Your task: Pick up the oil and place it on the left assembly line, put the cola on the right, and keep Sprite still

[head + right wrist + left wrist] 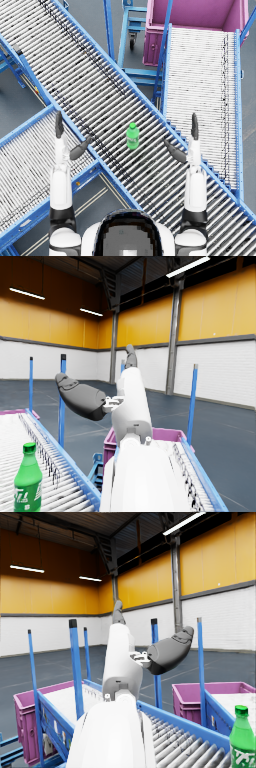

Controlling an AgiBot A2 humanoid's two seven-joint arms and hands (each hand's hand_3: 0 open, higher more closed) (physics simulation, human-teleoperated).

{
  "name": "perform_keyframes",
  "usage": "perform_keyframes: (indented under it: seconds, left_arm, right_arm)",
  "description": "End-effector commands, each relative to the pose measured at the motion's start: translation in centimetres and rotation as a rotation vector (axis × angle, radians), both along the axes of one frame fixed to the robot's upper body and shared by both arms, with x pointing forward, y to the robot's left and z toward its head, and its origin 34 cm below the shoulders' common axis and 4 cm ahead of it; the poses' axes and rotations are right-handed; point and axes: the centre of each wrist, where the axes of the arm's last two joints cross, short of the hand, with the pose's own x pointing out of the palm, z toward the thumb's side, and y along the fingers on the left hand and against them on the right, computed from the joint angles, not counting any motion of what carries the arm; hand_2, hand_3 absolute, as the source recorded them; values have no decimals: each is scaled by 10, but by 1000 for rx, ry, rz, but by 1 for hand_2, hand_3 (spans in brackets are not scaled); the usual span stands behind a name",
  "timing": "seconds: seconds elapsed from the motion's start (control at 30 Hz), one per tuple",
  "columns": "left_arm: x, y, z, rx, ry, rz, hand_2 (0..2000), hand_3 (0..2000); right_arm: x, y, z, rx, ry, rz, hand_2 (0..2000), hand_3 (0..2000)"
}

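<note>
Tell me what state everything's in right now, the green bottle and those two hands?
Sprite bottle: upright, capped, untouched, standing on the middle roller conveyor.
Left hand: open, holding nothing, clear of the bottle.
Right hand: open, holding nothing, clear of the bottle.

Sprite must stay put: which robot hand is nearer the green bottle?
Right, narrowly. The right robot hand is just right of the green bottle; left robot hand farther off, on its left.

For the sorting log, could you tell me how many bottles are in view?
1: a green bottle stands upright on the diagonal conveyor; others may lie beyond the frame.
</note>
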Motion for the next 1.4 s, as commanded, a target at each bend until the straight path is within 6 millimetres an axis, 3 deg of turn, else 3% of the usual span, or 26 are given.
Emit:
perform_keyframes:
  seconds: [0.03,0.47,1.4]
  left_arm:
    - [0,-2,-3,-10,17,-20,0,0]
    - [-10,-26,-43,-144,280,-252,0,0]
    - [-11,-28,-45,-154,300,-267,0,0]
  right_arm:
    - [0,2,-2,6,15,27,0,0]
    - [-5,30,-34,87,241,360,0,0]
    - [-6,32,-36,93,258,382,0,0]
